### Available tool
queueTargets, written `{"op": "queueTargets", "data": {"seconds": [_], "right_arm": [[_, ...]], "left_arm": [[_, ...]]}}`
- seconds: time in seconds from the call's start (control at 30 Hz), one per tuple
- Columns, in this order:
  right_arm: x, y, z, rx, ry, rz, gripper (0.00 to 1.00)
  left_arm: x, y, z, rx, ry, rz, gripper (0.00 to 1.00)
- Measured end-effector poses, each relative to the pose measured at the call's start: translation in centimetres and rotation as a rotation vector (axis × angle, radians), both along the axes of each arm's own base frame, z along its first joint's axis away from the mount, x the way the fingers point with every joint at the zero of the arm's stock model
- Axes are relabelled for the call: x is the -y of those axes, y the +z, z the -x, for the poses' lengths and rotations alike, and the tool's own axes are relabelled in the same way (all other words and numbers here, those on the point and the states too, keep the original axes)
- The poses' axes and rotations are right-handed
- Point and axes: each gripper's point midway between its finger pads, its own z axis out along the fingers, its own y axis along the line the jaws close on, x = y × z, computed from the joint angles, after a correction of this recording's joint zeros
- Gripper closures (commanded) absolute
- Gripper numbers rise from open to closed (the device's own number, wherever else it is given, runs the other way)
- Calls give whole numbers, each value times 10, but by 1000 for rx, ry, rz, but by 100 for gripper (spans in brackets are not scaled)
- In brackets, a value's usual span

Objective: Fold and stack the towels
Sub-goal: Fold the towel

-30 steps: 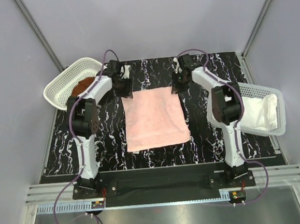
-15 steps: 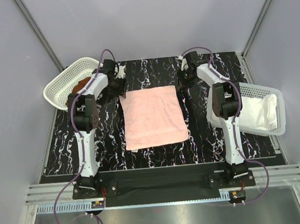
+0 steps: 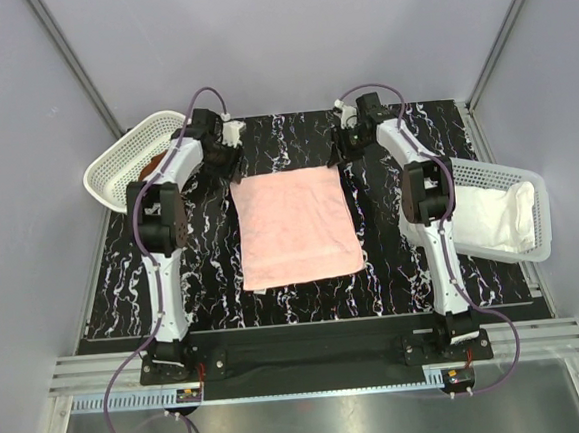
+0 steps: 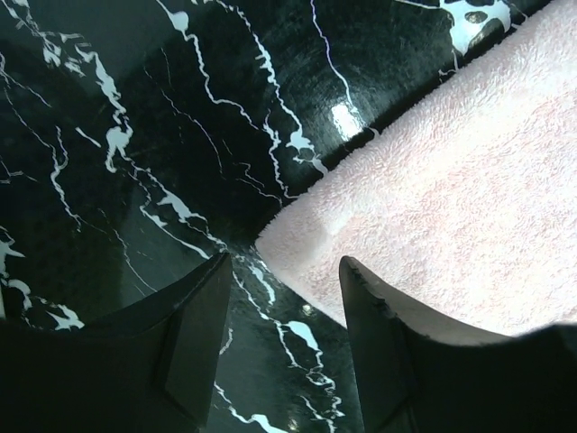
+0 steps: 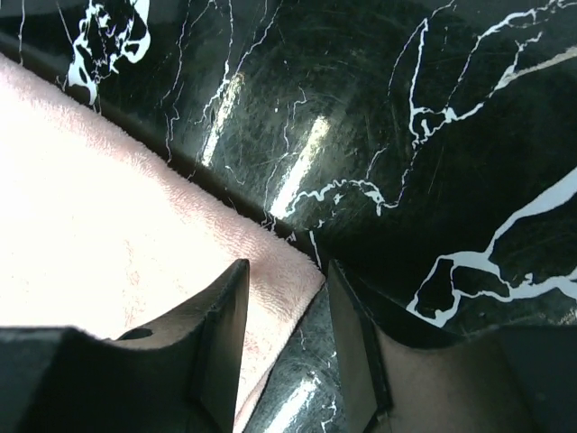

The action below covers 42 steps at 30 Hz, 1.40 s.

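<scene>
L grip (image 4: 284,271) jaws apart, empty | R grip (image 5: 287,268) same | both far fwd, low

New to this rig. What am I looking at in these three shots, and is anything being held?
Two robot arms are bolted at the near edge of a black marbled table. The wide shot comes from a fixed camera above and behind them. The two close-ups come from a camera on each wrist, looking past that arm's own fingers.

A pink towel lies spread flat on the table. The left basket holds a brown item, and the right basket holds a white towel.

The left end effector and the right end effector are each at a far corner of the pink towel, jaws open. Nothing is held.
</scene>
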Motion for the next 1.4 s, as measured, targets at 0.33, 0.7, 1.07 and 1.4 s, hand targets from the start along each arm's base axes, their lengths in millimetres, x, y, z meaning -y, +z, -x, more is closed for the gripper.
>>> {"op": "queueTargets", "data": {"seconds": [0.33, 0.7, 1.07, 1.4], "right_arm": [[3, -3, -1, -55, 24, -114, 70], [14, -10, -2, -104, -29, -171, 100], [18, -10, -1, -106, -29, -165, 100], [20, -8, -7, -84, -40, -149, 100]], "left_arm": [[-5, -20, -7, -39, -99, 38, 46], [2, -21, 0, -52, -172, 75, 48], [9, -23, -10, -34, -203, 101, 53], [16, -22, -12, -26, -240, 112, 100]]}}
